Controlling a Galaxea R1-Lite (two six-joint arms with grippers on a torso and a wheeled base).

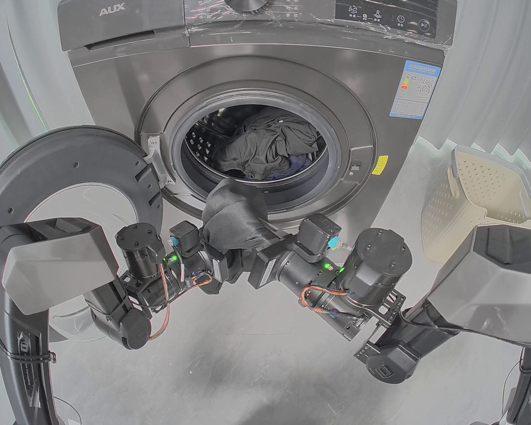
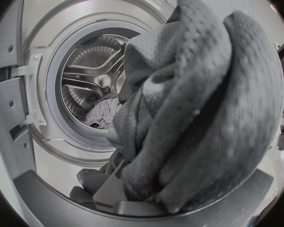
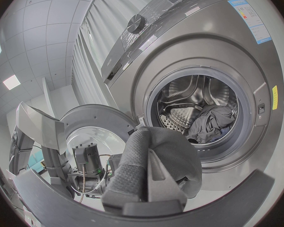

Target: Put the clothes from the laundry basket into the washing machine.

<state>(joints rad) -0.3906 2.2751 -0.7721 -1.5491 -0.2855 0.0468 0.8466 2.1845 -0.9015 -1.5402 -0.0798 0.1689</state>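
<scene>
Dark cloth (image 1: 233, 216) bunched and held up just below the washer (image 1: 130, 84) opening, not yet inside. Pinched by the right gripper (image 3: 148, 182), jaws closed on it. Draped over the left gripper (image 1: 218, 255) too; jaws there hidden, cannot tell. More clothes (image 1: 265, 143) in the drum. On the front a blue label (image 1: 416, 90) and a yellow sticker (image 1: 380, 164), print too small to read. Basket (image 1: 484, 202) at the right.

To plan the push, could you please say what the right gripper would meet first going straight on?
Beyond the dark garment in the right gripper, probably the door hinge beside the drum opening; depth unclear.
</scene>
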